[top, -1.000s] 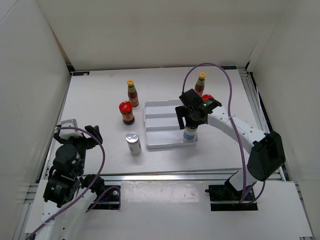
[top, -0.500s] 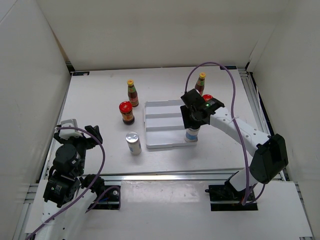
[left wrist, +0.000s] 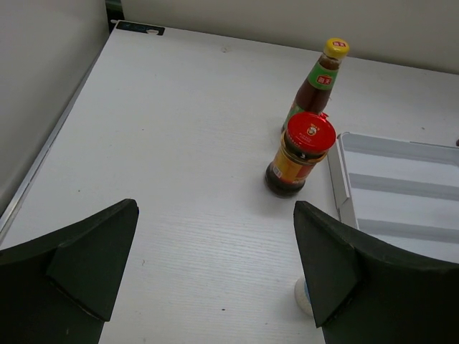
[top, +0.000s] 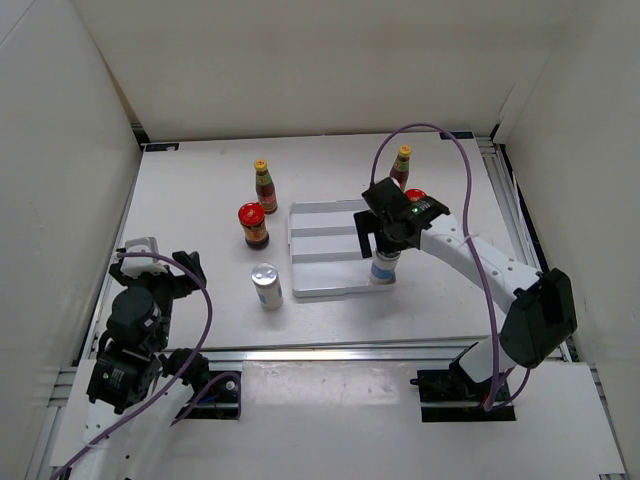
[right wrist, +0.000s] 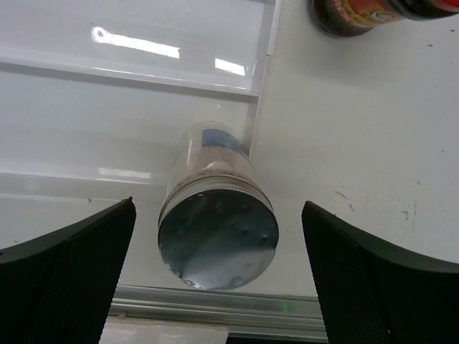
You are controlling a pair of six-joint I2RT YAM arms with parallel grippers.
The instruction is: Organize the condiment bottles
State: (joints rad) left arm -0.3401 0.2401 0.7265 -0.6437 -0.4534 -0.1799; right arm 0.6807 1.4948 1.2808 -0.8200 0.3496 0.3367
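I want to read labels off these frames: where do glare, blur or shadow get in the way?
Right wrist view: bright glare streaks on the tray, the shaker in focus. Left wrist view: red-lidded jar and sauce bottle crisp with soft shadows; the left gripper's fingers dark, featureless. Top view: even light, labels too small.

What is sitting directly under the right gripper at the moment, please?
A silver-topped shaker stands under the open right gripper, at the white tray's near right corner. Its own top hides its base, so whether it sits fully inside the rim is unclear.
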